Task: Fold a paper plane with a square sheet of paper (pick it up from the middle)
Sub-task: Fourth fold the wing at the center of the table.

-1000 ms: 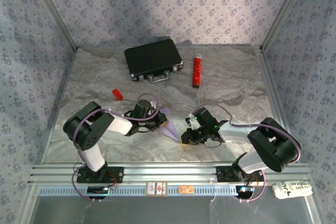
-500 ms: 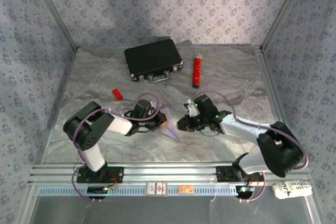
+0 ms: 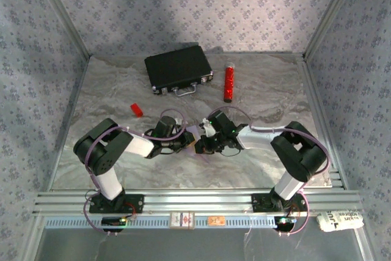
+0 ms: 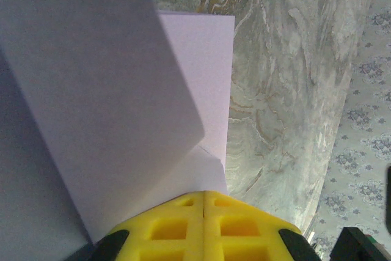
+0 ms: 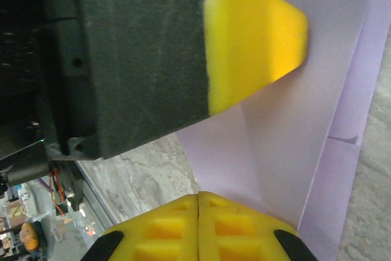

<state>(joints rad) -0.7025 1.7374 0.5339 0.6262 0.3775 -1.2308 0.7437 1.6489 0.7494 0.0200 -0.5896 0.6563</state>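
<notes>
The square sheet of paper (image 3: 195, 134) is a creased pale lilac shape near the middle of the table, mostly covered by both grippers. My left gripper (image 3: 190, 143) is shut, and its yellow tips (image 4: 204, 195) rest on the paper (image 4: 110, 90), where a folded flap stands up on the left. My right gripper (image 3: 201, 146) is shut too, its tips (image 5: 198, 197) touching the near edge of the paper (image 5: 305, 126). In the right wrist view one finger (image 5: 256, 35) of the left gripper lies on the sheet just ahead. Nothing shows between either pair of jaws.
A black case (image 3: 178, 68) lies at the back, a red cylinder (image 3: 229, 84) to its right and a small red block (image 3: 136, 109) to the left. The marbled table (image 3: 275, 96) is walled on three sides, with an aluminium rail along the near edge.
My right arm has swung left, bringing its shut gripper from the front right up against the paper beside the left gripper. The left gripper has stayed in place.
</notes>
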